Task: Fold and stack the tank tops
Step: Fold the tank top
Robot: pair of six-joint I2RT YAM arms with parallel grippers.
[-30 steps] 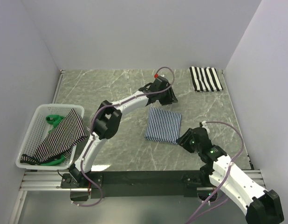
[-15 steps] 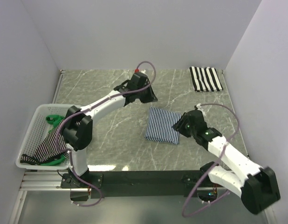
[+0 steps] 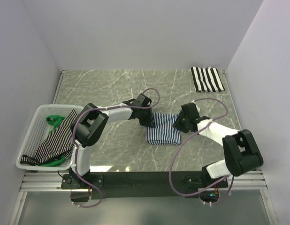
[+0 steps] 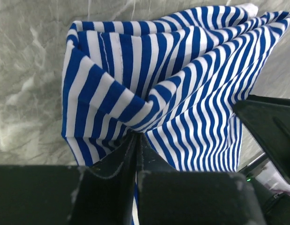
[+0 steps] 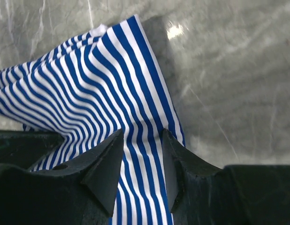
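Observation:
The navy-and-white striped tank top (image 3: 164,132) lies folded in a rectangle at the middle of the table. My left gripper (image 3: 148,120) sits at its upper left edge. In the left wrist view that gripper (image 4: 135,137) is shut, pinching a bunched fold of the striped cloth (image 4: 182,93). My right gripper (image 3: 180,123) is at the tank top's right edge. In the right wrist view its jaws (image 5: 142,140) stand apart over the cloth (image 5: 88,93), which runs flat between them. A second tank top (image 3: 207,78), black-and-white striped, lies folded at the far right corner.
A white mesh basket (image 3: 28,137) stands at the left edge, holding more striped garments (image 3: 60,138) and something green (image 3: 53,120). Walls close the table on the left, back and right. Both arms reach in over the near half of the marble table (image 3: 112,89).
My left arm swung from the far middle down to the tank top's left edge and shut on it. My right gripper moved up from the near right to the right edge.

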